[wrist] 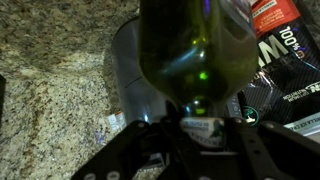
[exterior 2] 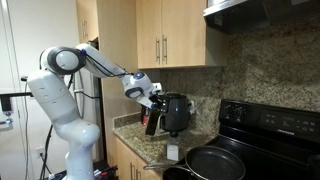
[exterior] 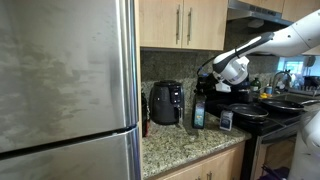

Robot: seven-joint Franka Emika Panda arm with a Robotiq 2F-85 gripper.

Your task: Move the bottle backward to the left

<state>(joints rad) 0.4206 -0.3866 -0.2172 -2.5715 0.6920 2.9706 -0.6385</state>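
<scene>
The bottle (exterior: 198, 112) is slim and dark with a blue-teal label. It is held tilted above the granite counter just beside the black air fryer (exterior: 165, 103). It also shows in an exterior view (exterior 2: 152, 120). My gripper (exterior: 205, 88) comes from above and is closed around the bottle's upper part, as an exterior view (exterior 2: 155, 102) also shows. In the wrist view the green-dark glass of the bottle (wrist: 195, 50) fills the space between my two fingers (wrist: 196, 128). Its base does not touch the counter.
A steel fridge (exterior: 65, 80) bounds one end of the counter, with a black and red bag (exterior: 145, 124) beside it. A small white-and-blue flat object (exterior: 226, 120) stands near the stove (exterior 2: 270, 130). A frying pan (exterior 2: 215, 162) sits on the stove. Cabinets (exterior: 180, 22) hang overhead.
</scene>
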